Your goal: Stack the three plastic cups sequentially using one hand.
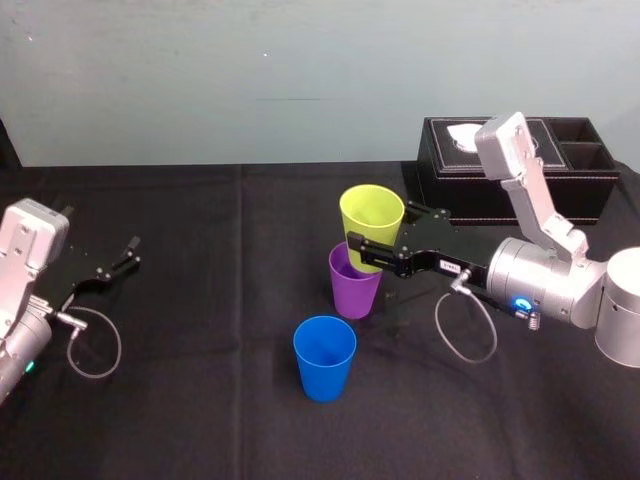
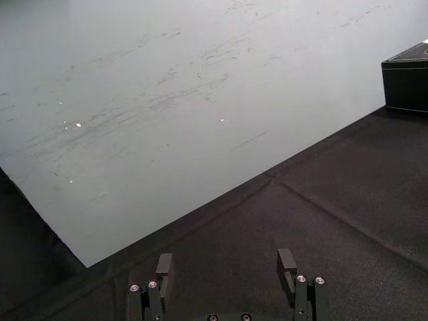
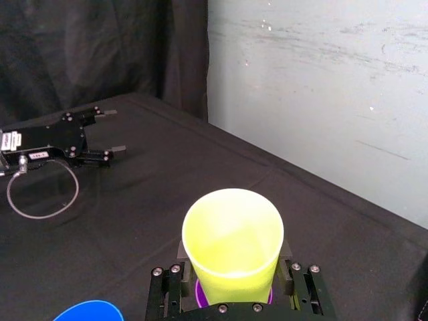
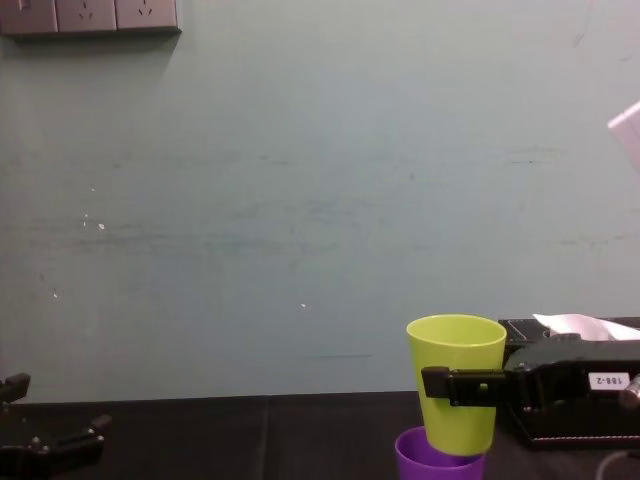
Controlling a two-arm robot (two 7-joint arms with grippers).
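right gripper point(image 1: 380, 235) has its fingers clamped on the yellow-green cup point(image 1: 372, 215), held upright with its base right at the purple cup's point(image 1: 355, 290) mouth. blue cup point(image 1: 324, 358) stands apart from the purple one, on the robot's side and a bit left. left gripper point(image 1: 128, 252) sits well off to the purple cup's left, fingers spread, holding nothing

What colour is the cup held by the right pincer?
Yellow-green cup, best in head view.
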